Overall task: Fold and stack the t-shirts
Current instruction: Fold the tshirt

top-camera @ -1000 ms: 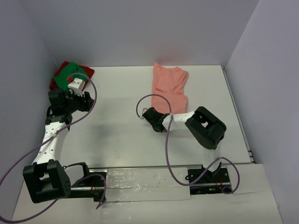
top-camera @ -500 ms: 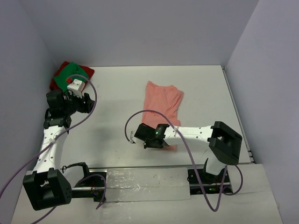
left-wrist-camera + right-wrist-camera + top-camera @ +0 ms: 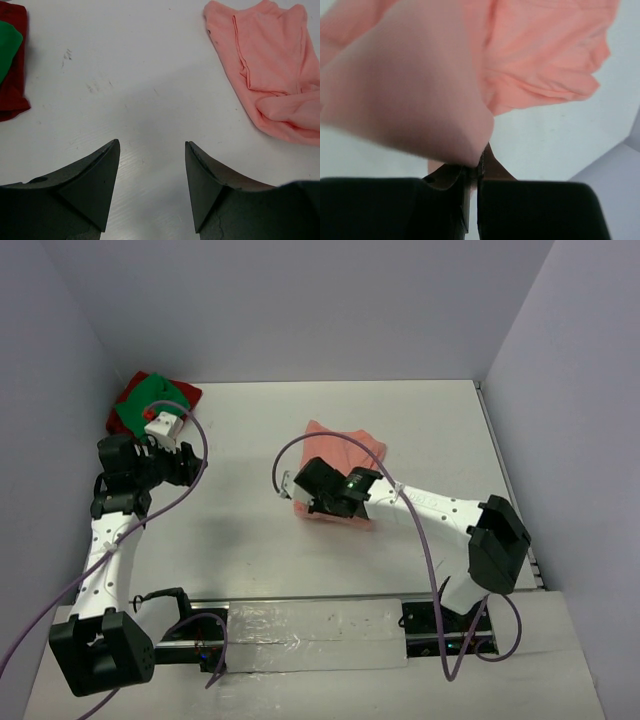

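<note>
From your left gripper (image 3: pixel 151 145), the two-shirt pile (image 3: pixel 150 405) lies ahead-left and the large t-shirt (image 3: pixel 350 440) ahead-right, both on the table (image 3: pixel 240 465). Your right gripper (image 3: pixel 472 170) sits at that shirt's edge, with the cloth spreading ahead of it.

Salmon tee (image 3: pixel 346 442) partly folded, centre; green tee (image 3: pixel 138 408) atop dark-red tee (image 3: pixel 190 394), far-left corner.
</note>
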Controlling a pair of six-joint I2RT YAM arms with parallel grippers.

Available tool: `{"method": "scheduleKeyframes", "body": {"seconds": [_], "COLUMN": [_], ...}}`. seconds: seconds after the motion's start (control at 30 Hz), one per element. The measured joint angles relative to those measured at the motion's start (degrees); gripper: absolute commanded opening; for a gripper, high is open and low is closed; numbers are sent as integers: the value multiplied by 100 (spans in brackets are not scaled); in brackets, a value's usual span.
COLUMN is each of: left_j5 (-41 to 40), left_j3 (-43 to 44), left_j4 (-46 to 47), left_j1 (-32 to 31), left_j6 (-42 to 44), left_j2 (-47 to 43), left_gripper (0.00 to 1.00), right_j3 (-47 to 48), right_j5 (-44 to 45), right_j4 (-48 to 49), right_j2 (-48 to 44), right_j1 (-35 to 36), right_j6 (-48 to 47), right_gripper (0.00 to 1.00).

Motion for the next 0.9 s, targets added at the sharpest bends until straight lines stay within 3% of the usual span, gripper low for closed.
{"method": "scheduleKeyframes", "body": {"seconds": [0.3, 0.9], "left_j5": [44, 66], "left_j3": [39, 44], "left_j4": [-184, -328], "left_j1": [0, 0], "left_j6": [98, 302], "left_j2": [-116, -118], "left_gripper": [64, 64], "right_j3": [973, 2944], "right_j5": [463, 1034], "right_j4": [662, 1543], "right_j2": [876, 2839], "right_j1": [-949, -1764], "right_j6": [-879, -1950], "right_gripper": [0, 0]}}
